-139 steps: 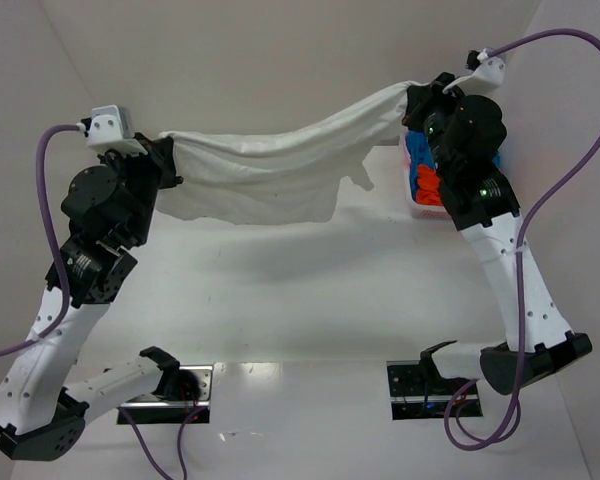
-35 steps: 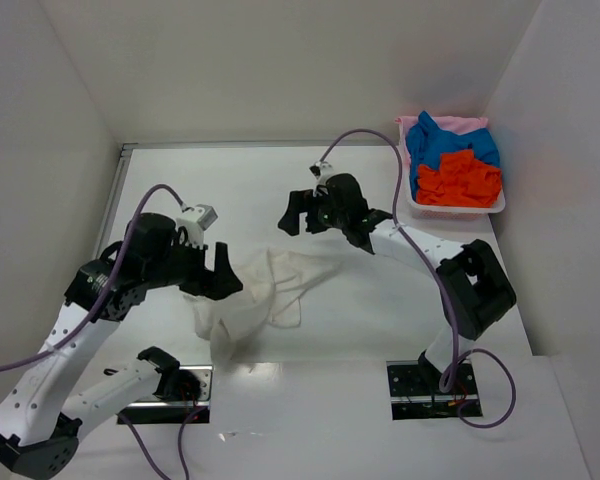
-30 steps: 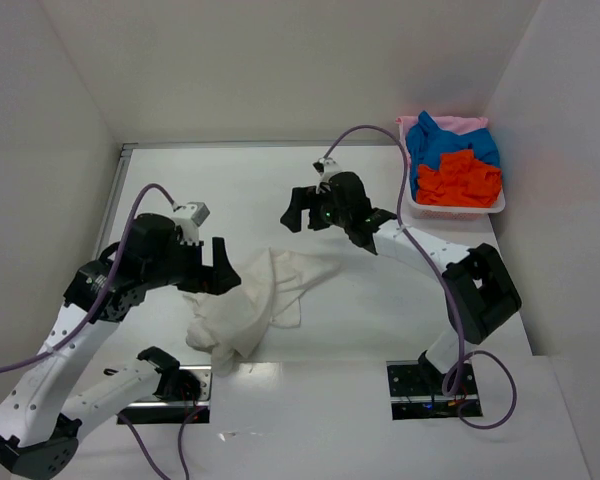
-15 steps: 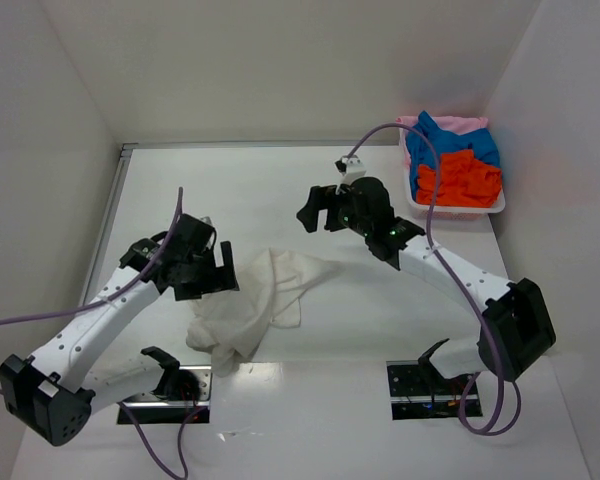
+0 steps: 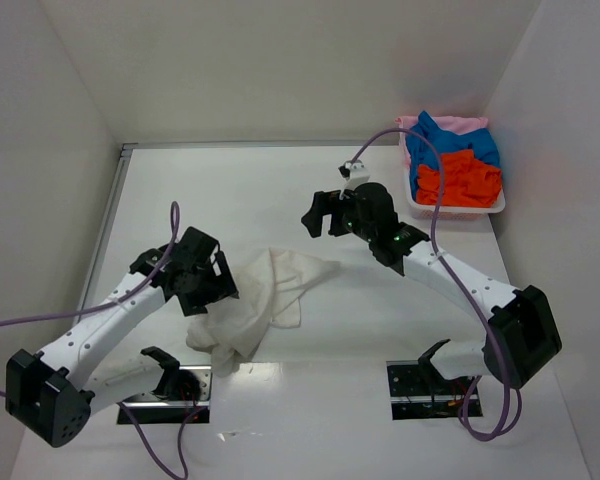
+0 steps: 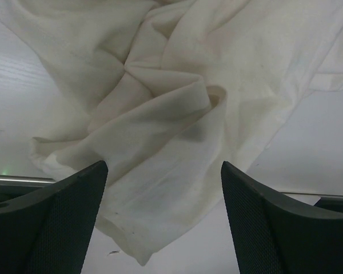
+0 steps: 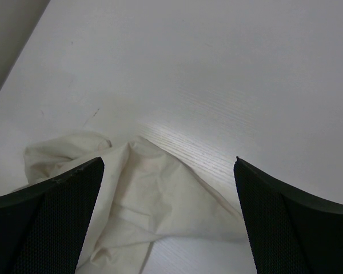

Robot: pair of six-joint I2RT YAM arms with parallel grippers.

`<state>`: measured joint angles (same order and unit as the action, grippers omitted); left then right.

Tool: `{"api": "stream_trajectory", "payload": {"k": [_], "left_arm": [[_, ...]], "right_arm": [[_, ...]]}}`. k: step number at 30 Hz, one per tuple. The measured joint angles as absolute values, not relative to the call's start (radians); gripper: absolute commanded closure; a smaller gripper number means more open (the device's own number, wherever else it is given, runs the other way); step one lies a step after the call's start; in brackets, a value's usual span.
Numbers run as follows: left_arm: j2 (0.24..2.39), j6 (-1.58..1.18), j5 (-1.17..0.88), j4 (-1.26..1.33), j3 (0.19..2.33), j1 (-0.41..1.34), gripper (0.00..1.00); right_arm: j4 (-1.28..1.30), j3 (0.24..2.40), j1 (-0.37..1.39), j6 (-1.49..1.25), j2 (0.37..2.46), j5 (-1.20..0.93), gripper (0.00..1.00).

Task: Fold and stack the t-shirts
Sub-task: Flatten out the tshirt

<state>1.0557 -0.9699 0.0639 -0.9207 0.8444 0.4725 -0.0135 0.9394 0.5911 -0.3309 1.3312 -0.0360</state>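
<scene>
The off-white t-shirt (image 5: pixel 258 300) lies crumpled in a heap near the table's front left. My left gripper (image 5: pixel 223 282) hovers at its left edge, open, with folds of the cloth (image 6: pixel 177 103) below and between its fingers (image 6: pixel 51 222) but not pinched. My right gripper (image 5: pixel 318 214) hangs open above bare table behind the heap; a corner of the shirt (image 7: pixel 143 200) shows under it. Blue (image 5: pixel 445 145), orange-red (image 5: pixel 462 180) and pale pink (image 5: pixel 462 123) t-shirts sit piled at the back right.
A shallow white tray (image 5: pixel 458 211) in the back right corner holds the coloured shirts. White walls close the table on the left, back and right. Both arm bases (image 5: pixel 170 385) stand at the near edge.
The left arm has dropped low and reached to the shirt's left edge, its jaws narrowing slightly. The right gripper moved left and toward the front, lower over the table. The shirt lies still.
</scene>
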Motion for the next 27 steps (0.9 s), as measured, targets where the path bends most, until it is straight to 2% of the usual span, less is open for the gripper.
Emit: {"api": "stream_trajectory", "payload": {"k": [4, 11, 15, 16, 20, 21, 27], "left_arm": [[1.058, -0.992, 0.046, -0.905, 0.826, 0.472, 0.17], [1.106, -0.994, 0.015, -0.873, 0.811, 0.472, 0.17], [1.102, -0.993, -0.006, -0.867, 0.791, 0.472, 0.38], [1.098, -0.991, -0.009, -0.867, 0.788, 0.472, 0.52], [1.061, -0.97, -0.025, -0.868, 0.788, 0.472, 0.97], [1.053, -0.969, -0.026, -0.868, 0.788, 0.472, 1.0], [1.046, -0.941, -0.039, -0.895, 0.849, 0.472, 1.0]], "right_arm": [[-0.014, 0.939, 0.591, -0.319, 1.328, -0.036, 0.0], [-0.013, 0.939, 0.591, -0.305, 1.328, -0.036, 0.0], [-0.013, 0.939, 0.591, -0.3, 1.327, -0.035, 0.0], [-0.013, 0.939, 0.591, -0.3, 1.327, -0.034, 0.0], [-0.013, 0.939, 0.591, -0.297, 1.327, -0.033, 0.0], [-0.013, 0.939, 0.591, -0.297, 1.327, -0.033, 0.0], [-0.013, 0.939, 0.591, -0.297, 1.327, -0.032, 0.0]]}}
